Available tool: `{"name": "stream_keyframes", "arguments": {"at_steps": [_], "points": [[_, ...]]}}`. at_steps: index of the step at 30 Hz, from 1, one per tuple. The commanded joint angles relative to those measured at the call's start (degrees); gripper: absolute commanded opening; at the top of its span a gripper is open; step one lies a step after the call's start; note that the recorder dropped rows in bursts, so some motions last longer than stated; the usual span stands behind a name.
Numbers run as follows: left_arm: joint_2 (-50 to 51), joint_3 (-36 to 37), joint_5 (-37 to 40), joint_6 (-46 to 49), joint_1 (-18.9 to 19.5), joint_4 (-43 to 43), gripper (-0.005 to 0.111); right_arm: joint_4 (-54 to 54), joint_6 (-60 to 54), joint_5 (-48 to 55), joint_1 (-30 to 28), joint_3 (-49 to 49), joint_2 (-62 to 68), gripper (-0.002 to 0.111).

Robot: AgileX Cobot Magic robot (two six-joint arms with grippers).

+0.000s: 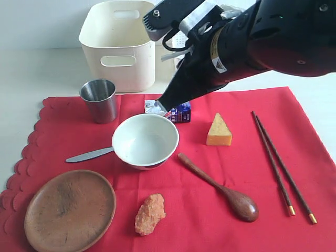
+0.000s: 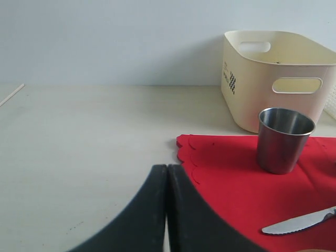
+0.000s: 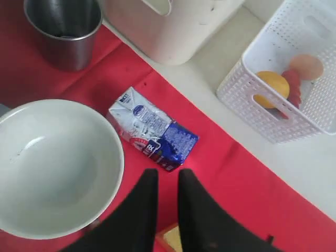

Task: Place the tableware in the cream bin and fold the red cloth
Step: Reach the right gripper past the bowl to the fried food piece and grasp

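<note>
The right pincer [image 3: 166, 176], narrowly parted and empty, hangs over the large red cloth [image 1: 231, 163], its tips well above a small blue-white carton [image 3: 152, 131]. The round white bowl [image 3: 52, 168] stands mouth-up just beside, toward the left arm's side; being round, it has no long axis. The left pincer [image 2: 167, 170], pressed closed, sits farther off over the bare tabletop [image 2: 79, 157].

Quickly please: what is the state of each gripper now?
Left gripper: closed, holding nothing.
Right gripper: slightly open, holding nothing.
</note>
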Motion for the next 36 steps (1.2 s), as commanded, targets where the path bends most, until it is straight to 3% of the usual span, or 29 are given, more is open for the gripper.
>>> {"name": "stream_keyframes", "arguments": {"at_steps": [1, 7, 12, 24, 30, 36], "points": [[-0.36, -0.15, -0.34, -0.11, -0.28, 0.05, 0.003, 3.33, -0.25, 0.95, 0.24, 0.22, -0.16, 0.039], [-0.36, -0.15, -0.34, -0.11, -0.28, 0.05, 0.003, 10.18, -1.11, 1.55, 0.24, 0.22, 2.19, 0.064], [-0.36, -0.15, -0.34, -0.11, -0.28, 0.05, 0.003, 18.08, -8.43, 1.32, 0.48, 0.22, 6.12, 0.078], [-0.36, -0.15, -0.34, -0.11, -0.28, 0.05, 0.003, 54.97, -45.18, 5.45, 0.48, 0.22, 9.19, 0.078], [-0.36, -0.15, -0.34, -0.11, -0.28, 0.05, 0.003, 56.53, -45.35, 9.56, 1.45, 0.22, 9.41, 0.078], [-0.36, -0.15, -0.34, -0.11, -0.28, 0.05, 0.003, 53.39, -44.80, 6.87, 7.40, 0.22, 12.19, 0.078]]}}
